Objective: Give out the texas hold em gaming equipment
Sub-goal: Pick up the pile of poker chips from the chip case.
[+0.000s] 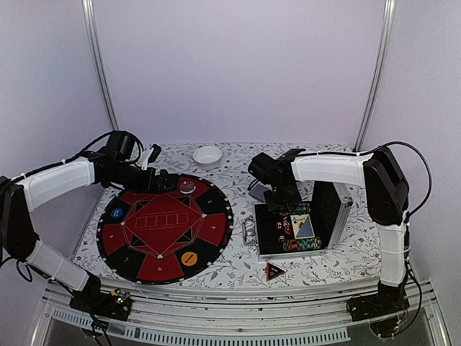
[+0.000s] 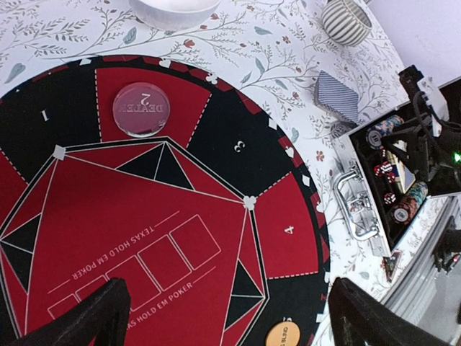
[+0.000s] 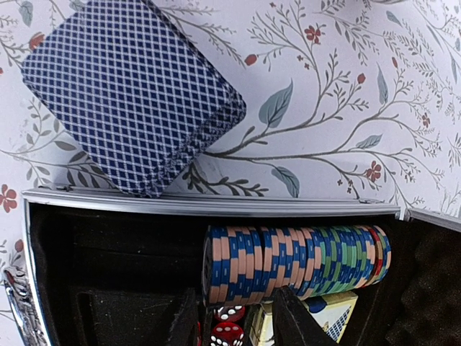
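Observation:
The round red-and-black poker mat (image 1: pixel 166 229) carries a clear dealer disc (image 2: pixel 142 109), an orange disc (image 1: pixel 189 258) and a blue disc (image 1: pixel 117 213). My left gripper (image 2: pixel 227 317) hovers open over the mat's far-left part (image 1: pixel 164 182), holding nothing. My right gripper (image 1: pixel 287 207) reaches down into the open black case (image 1: pixel 268 241). Its jaws are partly closed and stand on either side of the left end of a row of striped poker chips (image 3: pixel 295 263), not visibly clamped (image 3: pixel 234 299). A patterned-back card deck (image 3: pixel 133 94) lies just behind the case. A red triangular marker (image 1: pixel 274 271) lies in front of the case.
A white bowl (image 1: pixel 207 155) stands at the back centre and a ribbed grey cup (image 2: pixel 346 20) stands to its right. The case's lid (image 1: pixel 333 209) stands upright on the right. Red dice (image 3: pixel 227 333) and a card box (image 3: pixel 333 316) lie inside the case.

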Robot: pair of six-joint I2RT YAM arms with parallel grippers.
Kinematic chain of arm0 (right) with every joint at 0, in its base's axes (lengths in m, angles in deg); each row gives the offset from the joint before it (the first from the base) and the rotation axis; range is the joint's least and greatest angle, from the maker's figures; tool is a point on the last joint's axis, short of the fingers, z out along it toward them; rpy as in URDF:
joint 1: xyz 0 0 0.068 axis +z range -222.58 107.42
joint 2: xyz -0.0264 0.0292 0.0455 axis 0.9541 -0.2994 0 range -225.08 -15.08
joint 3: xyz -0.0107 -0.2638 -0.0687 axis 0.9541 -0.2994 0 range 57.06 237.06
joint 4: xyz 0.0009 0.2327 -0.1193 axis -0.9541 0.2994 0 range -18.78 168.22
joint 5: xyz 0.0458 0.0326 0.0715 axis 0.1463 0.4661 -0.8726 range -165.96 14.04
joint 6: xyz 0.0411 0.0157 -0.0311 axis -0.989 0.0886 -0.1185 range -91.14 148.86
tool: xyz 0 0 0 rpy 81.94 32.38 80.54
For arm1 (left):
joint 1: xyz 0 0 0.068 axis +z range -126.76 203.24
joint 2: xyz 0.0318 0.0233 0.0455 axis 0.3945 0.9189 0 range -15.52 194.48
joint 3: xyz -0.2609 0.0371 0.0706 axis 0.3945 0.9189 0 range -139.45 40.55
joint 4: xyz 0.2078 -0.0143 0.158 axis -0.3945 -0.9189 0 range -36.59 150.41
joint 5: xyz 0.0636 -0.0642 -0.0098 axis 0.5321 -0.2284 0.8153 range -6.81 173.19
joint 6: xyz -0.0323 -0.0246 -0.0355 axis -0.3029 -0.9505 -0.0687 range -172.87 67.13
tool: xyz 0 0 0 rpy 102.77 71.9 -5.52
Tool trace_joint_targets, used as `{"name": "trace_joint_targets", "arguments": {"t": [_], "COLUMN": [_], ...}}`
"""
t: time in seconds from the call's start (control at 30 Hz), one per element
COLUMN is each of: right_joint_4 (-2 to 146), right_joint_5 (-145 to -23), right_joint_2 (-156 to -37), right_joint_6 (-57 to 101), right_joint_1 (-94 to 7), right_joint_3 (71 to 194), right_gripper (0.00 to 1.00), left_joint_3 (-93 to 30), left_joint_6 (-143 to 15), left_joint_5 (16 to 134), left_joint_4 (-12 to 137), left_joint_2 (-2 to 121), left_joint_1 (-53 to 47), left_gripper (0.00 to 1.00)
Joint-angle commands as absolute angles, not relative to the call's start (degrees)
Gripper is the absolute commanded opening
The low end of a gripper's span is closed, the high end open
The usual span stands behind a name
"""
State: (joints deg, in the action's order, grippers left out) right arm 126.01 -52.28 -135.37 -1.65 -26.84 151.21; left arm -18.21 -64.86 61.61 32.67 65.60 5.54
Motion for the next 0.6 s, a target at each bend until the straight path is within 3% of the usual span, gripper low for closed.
{"name": "trace_joint_targets", "arguments": {"t": [0.0,0.57], "right_joint_4": [123.86,125.60], "right_joint_5": [-51.99,-51.20], "right_joint_2": [-135.70,-138.04], "right_joint_6": [0.02,-1.64], "right_joint_1": [-26.72,-26.47], "right_joint_3": [153.35,150.87], "right_gripper": [0.38,0.36], "left_joint_3": [-17.80,-17.72], "left_joint_6": [-64.03,-64.12], "left_joint_5": [61.57,59.98], "left_joint_4": [33.17,33.17], "left_joint_2": [66.74,67.58], "left_joint_1": [6.56,7.57], "left_gripper": [0.98,0.98]}}
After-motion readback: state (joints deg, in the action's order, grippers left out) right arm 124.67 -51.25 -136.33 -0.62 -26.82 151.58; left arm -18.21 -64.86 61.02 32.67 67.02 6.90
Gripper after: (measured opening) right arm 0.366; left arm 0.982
